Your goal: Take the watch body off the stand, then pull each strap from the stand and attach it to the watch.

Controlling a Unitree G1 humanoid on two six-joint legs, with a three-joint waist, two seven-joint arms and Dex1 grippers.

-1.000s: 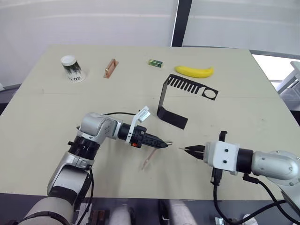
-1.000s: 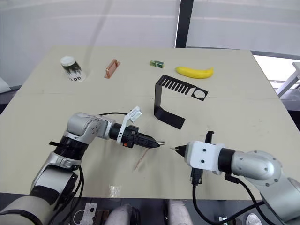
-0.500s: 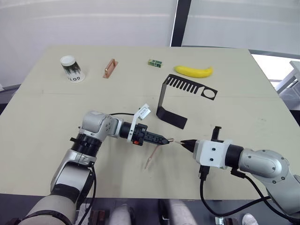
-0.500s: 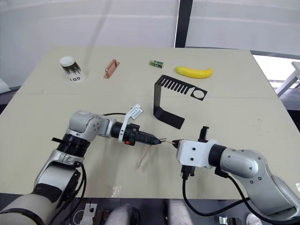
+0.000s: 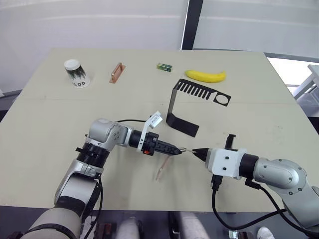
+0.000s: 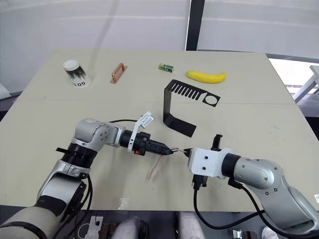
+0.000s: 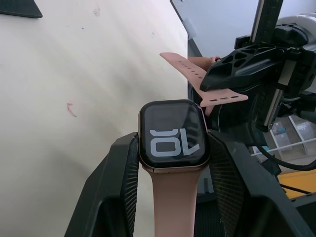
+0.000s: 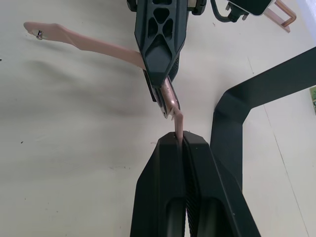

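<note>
Currently clamped between the left gripper fingers: watch body, rounded-square, black screen, rose-gold rim, one pink strap attached and hanging toward the table. Visible from the left wrist: lit digits on the screen. Pinched in the right gripper: second strap, tip touching the watch edge. Arms horizontal, fingertips meeting, stand just beyond.

Table: pale beige top with a faint seam running across it, its far corners plain.
Wall: plain white panels behind the table, split by a dark vertical post.
Floor: dark grey strip at the far right.
Light: bright and even.
</note>
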